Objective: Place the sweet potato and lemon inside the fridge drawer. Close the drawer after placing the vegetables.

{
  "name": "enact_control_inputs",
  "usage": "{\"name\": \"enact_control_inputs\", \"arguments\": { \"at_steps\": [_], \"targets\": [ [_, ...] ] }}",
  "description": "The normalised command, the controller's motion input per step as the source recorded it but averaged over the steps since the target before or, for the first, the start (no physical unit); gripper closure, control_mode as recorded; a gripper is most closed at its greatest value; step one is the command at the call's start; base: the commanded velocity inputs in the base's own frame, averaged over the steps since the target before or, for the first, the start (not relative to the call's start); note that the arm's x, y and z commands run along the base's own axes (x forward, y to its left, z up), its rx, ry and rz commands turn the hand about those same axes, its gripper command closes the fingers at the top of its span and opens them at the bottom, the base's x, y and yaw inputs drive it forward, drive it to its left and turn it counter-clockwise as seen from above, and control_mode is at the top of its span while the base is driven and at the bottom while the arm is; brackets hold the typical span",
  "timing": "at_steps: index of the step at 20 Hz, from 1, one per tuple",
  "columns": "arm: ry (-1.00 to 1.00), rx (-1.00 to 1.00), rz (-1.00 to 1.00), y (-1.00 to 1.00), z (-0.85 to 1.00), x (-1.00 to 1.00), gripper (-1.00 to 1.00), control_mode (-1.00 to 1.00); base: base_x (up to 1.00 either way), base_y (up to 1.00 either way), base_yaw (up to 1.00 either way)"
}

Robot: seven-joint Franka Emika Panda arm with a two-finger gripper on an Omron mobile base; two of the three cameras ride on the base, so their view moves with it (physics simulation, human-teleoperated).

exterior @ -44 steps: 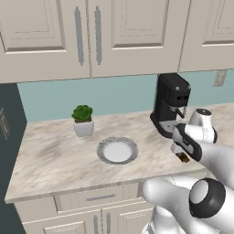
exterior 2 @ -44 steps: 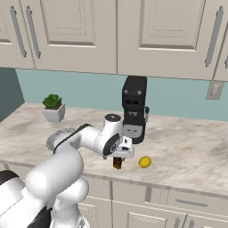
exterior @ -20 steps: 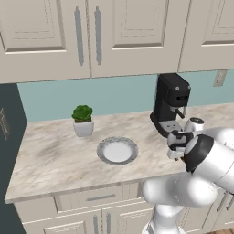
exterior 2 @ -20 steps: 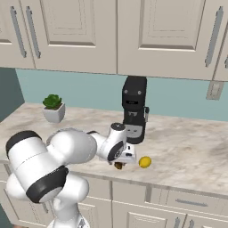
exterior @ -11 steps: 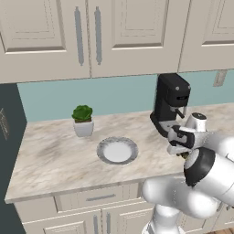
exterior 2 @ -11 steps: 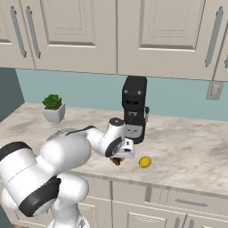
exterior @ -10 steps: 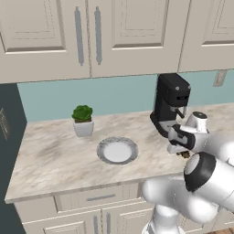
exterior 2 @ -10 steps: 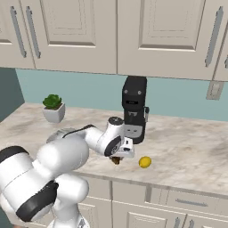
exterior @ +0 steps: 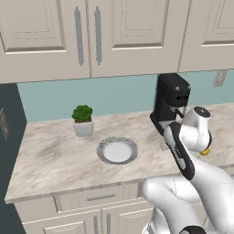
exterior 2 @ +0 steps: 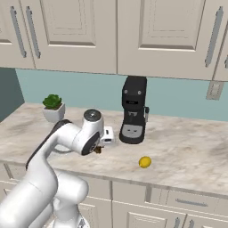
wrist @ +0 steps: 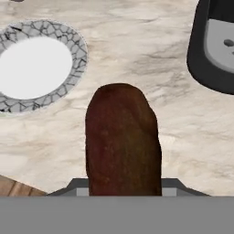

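My gripper [exterior 2: 98, 149] is shut on the sweet potato [wrist: 122, 141], a dark brown stub that hangs a little above the marble counter [exterior 2: 178, 156]. In the hand view the sweet potato stands upright between the jaws and the fingertips show on either side of it. The lemon [exterior 2: 144, 162] lies on the counter to the right of my gripper, near the front edge, apart from it. In the left base view the lemon [exterior: 205, 151] peeks out as a yellow speck below my wrist. The fridge drawer is out of view.
A black coffee machine [exterior 2: 133, 111] stands at the back of the counter, just behind and right of my gripper. A white plate [exterior: 117, 151] with a grey patterned rim lies to the left. A small potted plant [exterior: 82, 119] stands further left by the wall.
The jaws have stayed shut on the sweet potato. My gripper has risen off the counter and drawn left, away from the lemon, carrying the sweet potato with it.
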Motion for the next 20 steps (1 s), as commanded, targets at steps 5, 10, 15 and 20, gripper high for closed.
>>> {"name": "enact_control_inputs", "arguments": {
  "at_steps": [5, 10, 15, 20],
  "targets": [
    [-0.04, 0.00, 0.07, 0.83, 0.98, -0.30, 1.00, -1.00, 0.00, 0.00, 0.00],
    [-0.01, 0.00, 0.02, 0.66, 0.97, -0.17, 1.00, -1.00, 0.00, 0.00, 0.00],
    [0.00, 0.00, 0.00, 0.27, 0.30, -0.04, 1.00, -1.00, 0.00, 0.00, 0.00],
    [0.00, 0.00, 0.00, 0.04, -0.05, 0.00, 1.00, -1.00, 0.00, 0.00, 0.00]
  ]
}}
